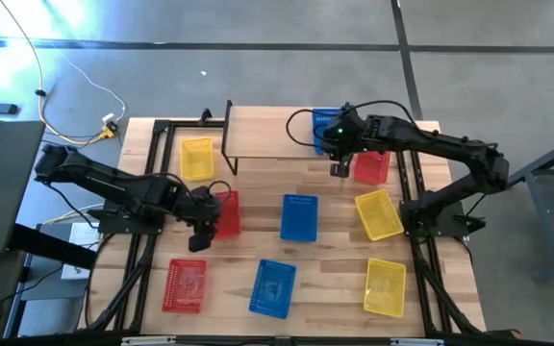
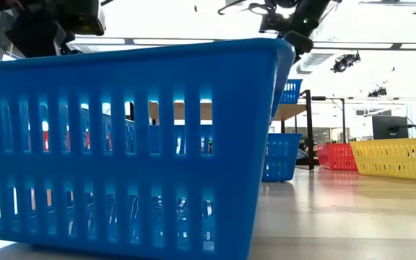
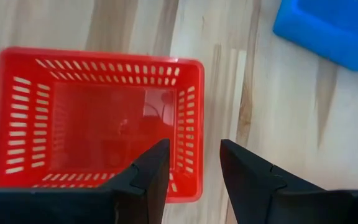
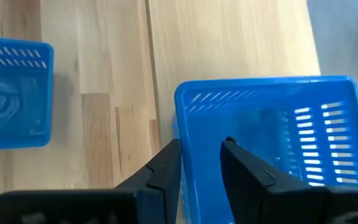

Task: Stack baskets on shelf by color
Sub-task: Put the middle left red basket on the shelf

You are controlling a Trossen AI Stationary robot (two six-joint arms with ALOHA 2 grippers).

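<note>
My right gripper (image 1: pixel 339 159) (image 4: pixel 201 146) is at the right end of the shelf (image 1: pixel 267 135), part open at a blue basket (image 1: pixel 327 130) (image 4: pixel 272 143). In the low view this basket (image 2: pixel 289 92) shows at the level of the plank. It rests on the plank. My left gripper (image 1: pixel 205 234) (image 3: pixel 193 149) is open above a red basket (image 1: pixel 223 213) (image 3: pixel 92 124) that lies flat on the table. Its fingers stand over either side of that basket's near end wall (image 3: pixel 190 124), above it. My right gripper stands part open astride the blue basket's near end wall (image 4: pixel 185 124), with one finger (image 4: pixel 241 162) inside the basket and the other (image 4: pixel 163 165) outside. The fingers come from above, pointing down. The basket is over the shelf plank (image 4: pixel 229 50), open side up.
Other baskets lie on the table: yellow (image 1: pixel 197 159), (image 1: pixel 378 213), (image 1: pixel 385 285); red (image 1: pixel 371 165), (image 1: pixel 186 284); blue (image 1: pixel 299 217), (image 1: pixel 273 286). The near blue one (image 2: pixel 121 144) fills the low view's foreground. The rest of the shelf plank is bare.
</note>
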